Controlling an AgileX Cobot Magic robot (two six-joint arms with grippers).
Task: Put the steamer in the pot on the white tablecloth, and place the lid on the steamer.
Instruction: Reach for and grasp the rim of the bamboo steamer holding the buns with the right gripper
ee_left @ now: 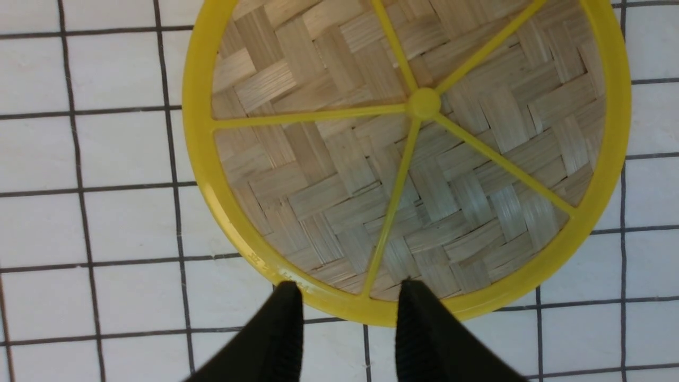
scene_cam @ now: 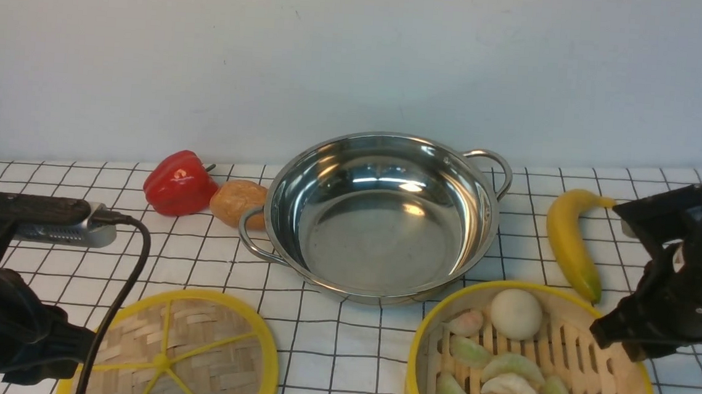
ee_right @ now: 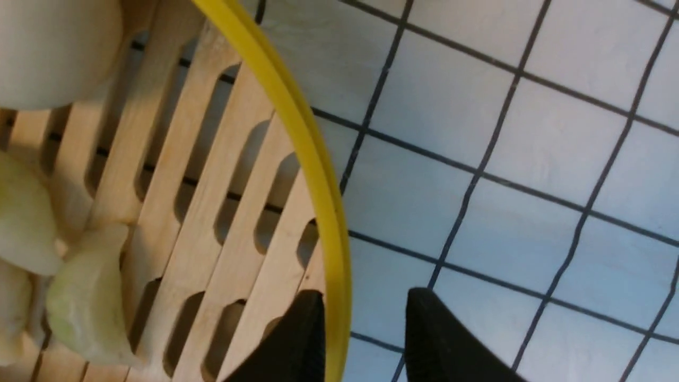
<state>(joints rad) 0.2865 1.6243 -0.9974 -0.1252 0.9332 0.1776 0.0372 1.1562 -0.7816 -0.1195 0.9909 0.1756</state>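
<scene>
Firstly, the left gripper (ee_left: 347,297): its two black fingers stand apart and released, the tips over the near yellow rim of the lid (ee_left: 424,159), gripping nothing. The lid lies flat on the white tablecloth (scene_cam: 340,357), spokes and hub facing up, at the front left of the table.

Right gripper (ee_right: 366,292): the jaws are parted and astride the rim of the steamer (ee_right: 318,175), one finger inside the basket and one outside. The outer finger stands clear of the rim, so the grasp is not closed.

The steamer rests on the cloth at the front right. It carries pale and green dumplings (scene_cam: 512,369) and a white bun (scene_cam: 516,313) on its slatted base.

The pot (scene_cam: 380,224) sits mid-table behind both bamboo pieces. Its near edge is just beside the steamer's rim; whether they touch cannot be told.

Other items: a red bell pepper (scene_cam: 177,183) and a round brown item (scene_cam: 238,201) lie left of the pot, the brown one against its left handle. A banana (scene_cam: 570,240) lies to the right, behind the steamer.

Surface: gridded cloth, flat. A plain pale wall (scene_cam: 361,49) closes the far side.
</scene>
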